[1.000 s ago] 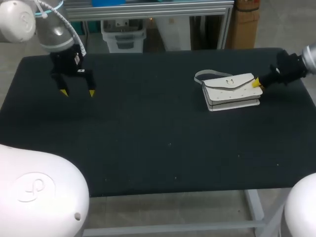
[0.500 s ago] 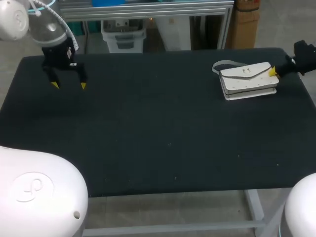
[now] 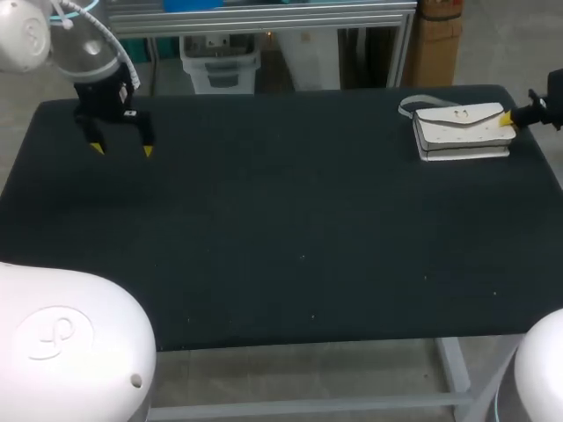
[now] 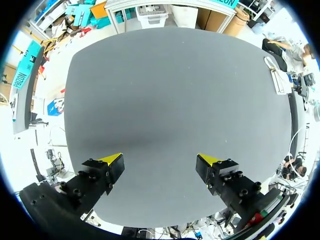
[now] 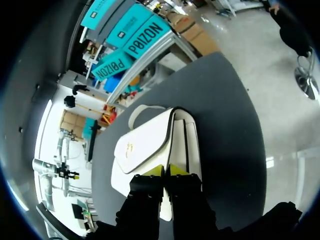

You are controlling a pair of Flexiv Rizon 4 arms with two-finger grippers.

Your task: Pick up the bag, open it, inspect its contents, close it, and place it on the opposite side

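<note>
the left arm hung at 10 o'clock, its left gripper (image 3: 121, 150) pointing straight down with fingers spread wide. the right arm reached in at 2 o'clock, its right gripper (image 5: 164, 170) pinched tight on the bag (image 5: 145, 145).

Robotics lab, manipulation test bench. Evidence:
- One tabletop (image 3: 281, 229) in plain black matting, on bare aluminium-profile legs (image 3: 455, 374).
- Two rounded white arm housings (image 3: 62, 343) flank its near edge.
- Left arm (image 3: 84, 53) is grey and white, with a cable looped along it.
- Left hand (image 3: 120, 150) has two black fingers with yellow tips, spread wide, with bare matting under and ahead of it.
- Right hand (image 3: 508, 116), same build, pinches a lone white bag (image 3: 462, 130).
</note>
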